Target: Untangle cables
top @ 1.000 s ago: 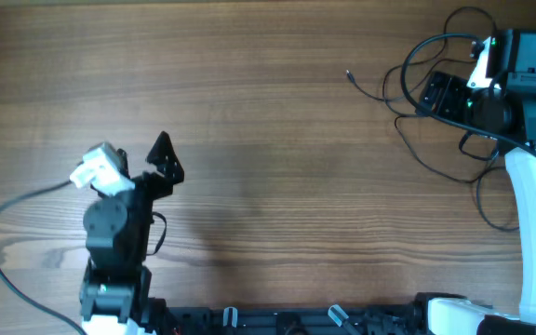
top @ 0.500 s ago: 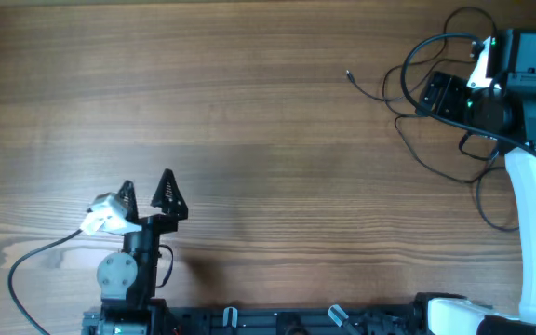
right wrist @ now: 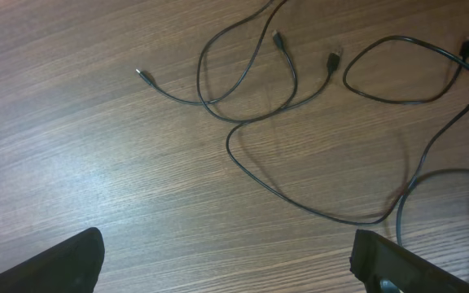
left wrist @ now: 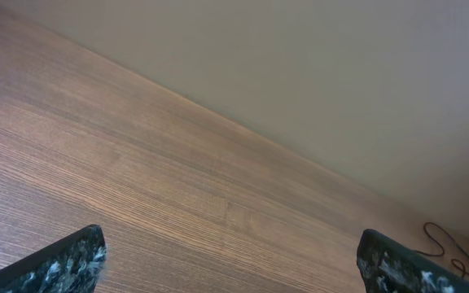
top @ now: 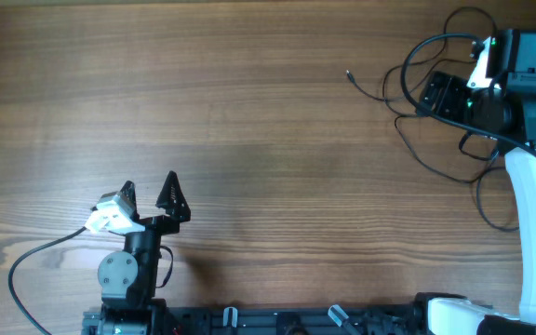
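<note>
Overhead: thin black cables [top: 404, 79] lie in loose, crossed loops around the right tool [top: 438, 91], and untangling looks barely begun. The left tool [top: 147, 191] gapes, well apart from them.

Left wrist: over the wood-grain bench [left wrist: 177, 187], the cables show far ahead-right.

Right wrist: the right tool's fingers are spread, with smooth strands just ahead. The next move probably calls for pinching one strand near a crossing.

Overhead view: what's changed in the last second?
The left gripper swung round and drew back toward the bottom of the view, jaws open, holding nothing. The thin black cables with small plug ends and the right gripper stayed put.
</note>
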Motion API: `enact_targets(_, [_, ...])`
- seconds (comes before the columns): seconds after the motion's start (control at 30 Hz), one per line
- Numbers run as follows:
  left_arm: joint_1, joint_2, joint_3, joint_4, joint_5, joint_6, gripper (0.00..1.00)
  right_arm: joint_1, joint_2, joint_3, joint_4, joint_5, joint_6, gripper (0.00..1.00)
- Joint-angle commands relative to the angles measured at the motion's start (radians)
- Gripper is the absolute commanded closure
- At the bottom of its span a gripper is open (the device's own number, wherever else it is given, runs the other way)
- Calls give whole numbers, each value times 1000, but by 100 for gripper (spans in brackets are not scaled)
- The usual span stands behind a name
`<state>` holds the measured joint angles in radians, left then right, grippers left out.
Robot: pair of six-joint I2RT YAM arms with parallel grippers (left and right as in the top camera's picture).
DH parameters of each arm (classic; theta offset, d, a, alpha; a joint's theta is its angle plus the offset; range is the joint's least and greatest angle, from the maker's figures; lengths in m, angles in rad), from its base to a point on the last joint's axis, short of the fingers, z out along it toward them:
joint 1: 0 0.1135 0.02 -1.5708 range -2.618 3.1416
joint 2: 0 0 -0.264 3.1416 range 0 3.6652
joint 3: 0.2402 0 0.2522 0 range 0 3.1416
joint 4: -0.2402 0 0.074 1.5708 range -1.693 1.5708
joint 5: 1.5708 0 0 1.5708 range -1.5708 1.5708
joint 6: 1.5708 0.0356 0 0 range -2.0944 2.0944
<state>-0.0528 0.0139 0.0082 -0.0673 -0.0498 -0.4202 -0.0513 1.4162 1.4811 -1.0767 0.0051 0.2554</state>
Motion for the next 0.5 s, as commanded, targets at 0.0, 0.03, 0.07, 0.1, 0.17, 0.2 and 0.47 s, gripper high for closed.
enact_targets(0.0, [5,-11,-2,-5,16,24,0,2,0,-3,2,16,-17,0])
enact_targets(0.03, [5,-11,-2,-5,16,24,0,2,0,-3,2,17,-17,0])
enact_targets(0.07, [5,-11,-2,-5,16,23,0,2,0,-3,2,17,-17,0])
enact_targets(0.1, [5,-11,-2,-5,16,24,0,2,0,-3,2,17,-18,0])
enact_targets(0.17, [5,-11,-2,-5,16,24,0,2,0,-3,2,17,-17,0])
enact_targets(0.2, [5,-11,-2,-5,16,24,0,2,0,-3,3,16,-17,0])
enact_targets(0.47, [5,-11,-2,-5,16,24,0,2,0,-3,3,17,-17,0])
